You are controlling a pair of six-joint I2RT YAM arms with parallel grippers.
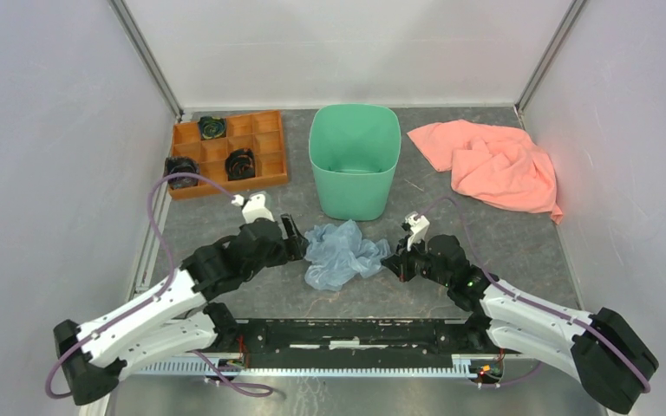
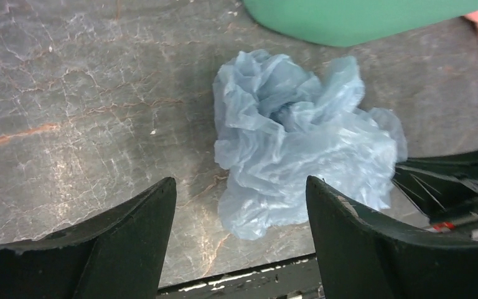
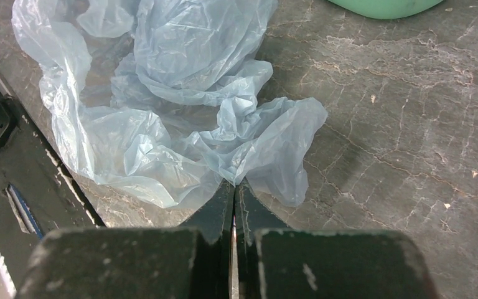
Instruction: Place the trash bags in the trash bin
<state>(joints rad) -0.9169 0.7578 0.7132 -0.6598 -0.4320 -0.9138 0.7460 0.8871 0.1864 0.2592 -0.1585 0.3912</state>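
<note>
Grey, marble-veined tabletop (image 1: 486, 260) lies under everything we see. On it, between our two arms, the trash bag (image 1: 342, 251) sits crumpled into a loose, glossy heap of thin pale-blue film. It lies just in front of the mint-green trash bin (image 1: 354, 160) (smooth, tapering, with a rounded-square rim, standing upright). Our left gripper (image 2: 239, 187) stands wide open beside the heap, its black fingers clear of it. Our right gripper (image 3: 234, 187) is closed, a fold of the film's edge nipped between its tips.
</note>
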